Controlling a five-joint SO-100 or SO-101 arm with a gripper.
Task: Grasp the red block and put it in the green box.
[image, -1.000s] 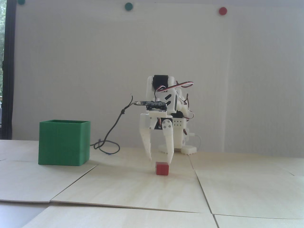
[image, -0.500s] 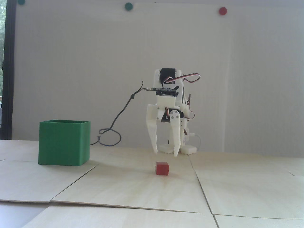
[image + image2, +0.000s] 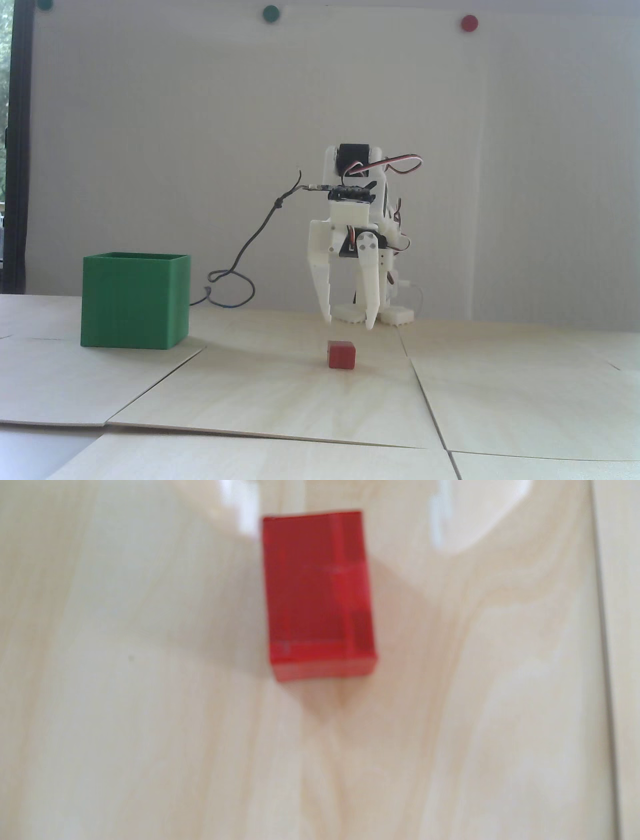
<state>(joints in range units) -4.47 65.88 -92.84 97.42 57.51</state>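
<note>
The red block (image 3: 341, 354) is a small red cube on the pale wooden table, near the middle of the fixed view. In the wrist view it (image 3: 318, 594) fills the upper middle, blurred. My white gripper (image 3: 349, 323) hangs open just above and slightly behind the block, fingertips pointing down, one on each side, not touching it. In the wrist view the gripper (image 3: 343, 518) shows only as two blurred white fingertips at the top edge. The green box (image 3: 135, 300) stands on the table to the left in the fixed view, open top, apart from the block.
A dark cable (image 3: 250, 245) loops from the arm down to the table behind the box. Seams (image 3: 160, 380) run between the wooden panels of the table. A white wall with round green and red dots (image 3: 469, 23) stands behind.
</note>
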